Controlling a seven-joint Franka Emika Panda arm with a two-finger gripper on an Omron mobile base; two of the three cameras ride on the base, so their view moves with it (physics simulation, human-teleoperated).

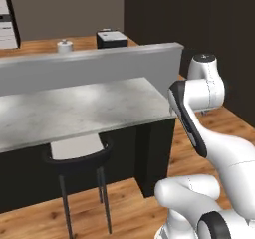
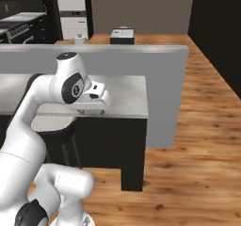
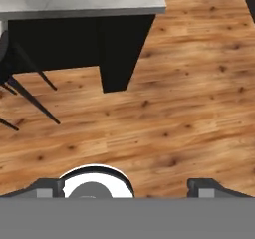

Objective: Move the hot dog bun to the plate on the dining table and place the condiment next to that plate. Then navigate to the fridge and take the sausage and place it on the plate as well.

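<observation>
White-grey marble runs across both base views: the dining table (image 1: 74, 111) on its dark base, with one black stool (image 1: 77, 156) tucked under its edge and a grey partition wall (image 1: 89, 66) behind it. We see the part of the slab in view bare; the hot dog bun, the plate, the condiment jar and the sausage are not where we can place them, so their whereabouts must be found before anything is picked.

The gripper (image 3: 127, 185) hangs beside the table end, pointing down at the wooden floor (image 3: 189, 108), its two dark fingertips (image 3: 211, 187) set wide apart with nothing between them.

What could go wrong, as we judge it: the arm is folded close to the table corner, so a drive or a swing from here could knock the elbow against the marble edge or the stool (the clearance looks slim in the right base view). A base stop too far from the goods would also force an overstretched reach.

Counted: one table, one stool, one partition, one small white cup-like thing (image 1: 64, 46) and one dark box-like appliance (image 1: 111, 38) behind the partition.
</observation>
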